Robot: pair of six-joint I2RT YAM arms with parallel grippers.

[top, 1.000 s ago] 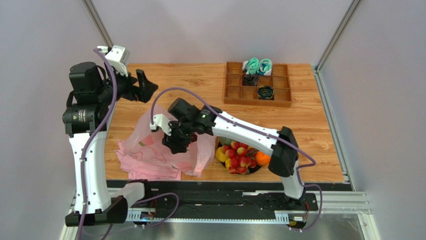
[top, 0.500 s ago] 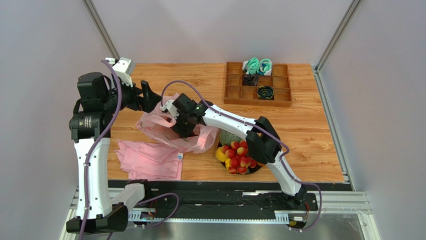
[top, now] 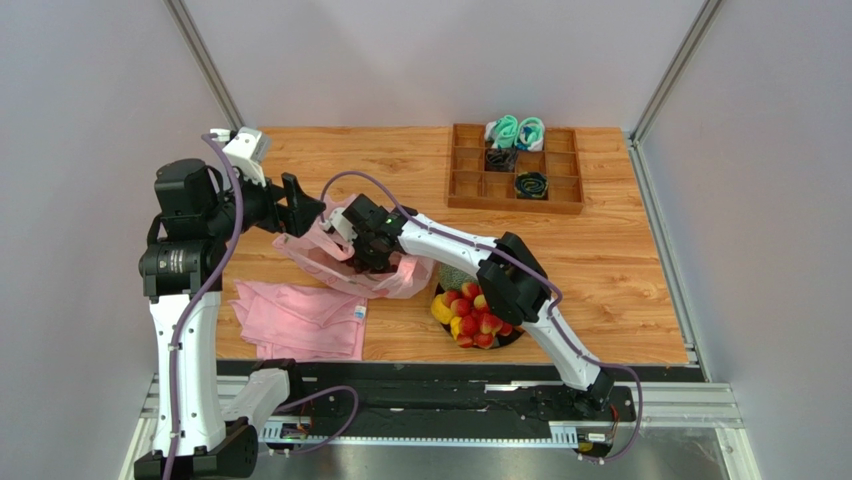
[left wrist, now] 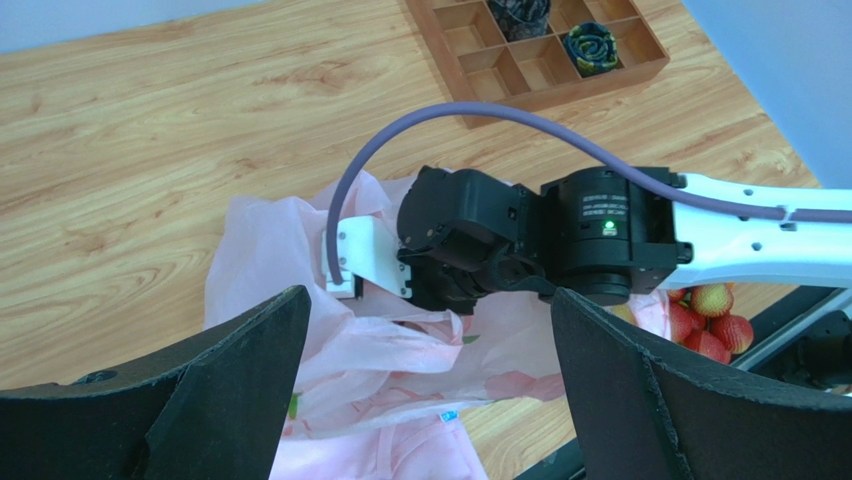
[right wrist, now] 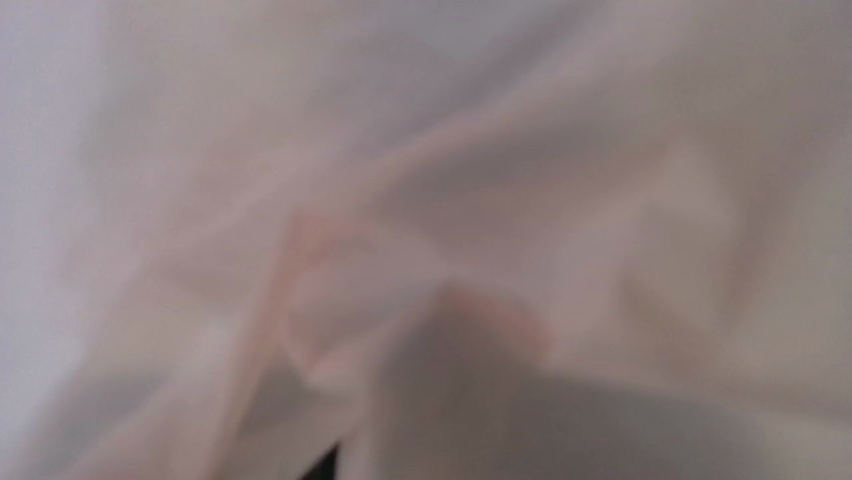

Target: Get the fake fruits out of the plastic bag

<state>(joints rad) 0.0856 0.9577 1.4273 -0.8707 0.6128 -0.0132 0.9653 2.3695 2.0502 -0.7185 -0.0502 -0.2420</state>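
– Dragged away from the near edge, hasn't it?
– Yes. A second ago the plastic bag point(top: 315, 262) lay heaped on the folded pink cloth point(top: 300, 322) at 8 o'clock. It now sits at 9 o'clock on the table point(top: 620, 250), clear of the cloth. The right arm has swung down into it.
– How does the bag look?
– Thin, translucent pink film, crinkled and bunched, with faint prints. The right wrist view shows only blurred folds of it.
– And the hands?
– The right gripper point(top: 360, 260) is buried in the film. Its fingers are hidden, so I cannot tell whether they pinch anything. The left gripper point(top: 312, 205) is at the bag's 10 o'clock with its jaws spread wide and nothing between them.
– The fruit?
– The fake fruits point(top: 478, 318) are piled on a dark dish point(top: 508, 338) at 6 o'clock on the table. A netted melon point(top: 458, 276) touches the bag's edge, with a smooth yellow lemon point(top: 440, 310) and bumpy red-and-yellow lychees point(top: 470, 325) beside it.
– Anything else?
– A wooden compartment tray point(top: 465, 185) at 1 o'clock on the woodgrain top holds teal and black items.
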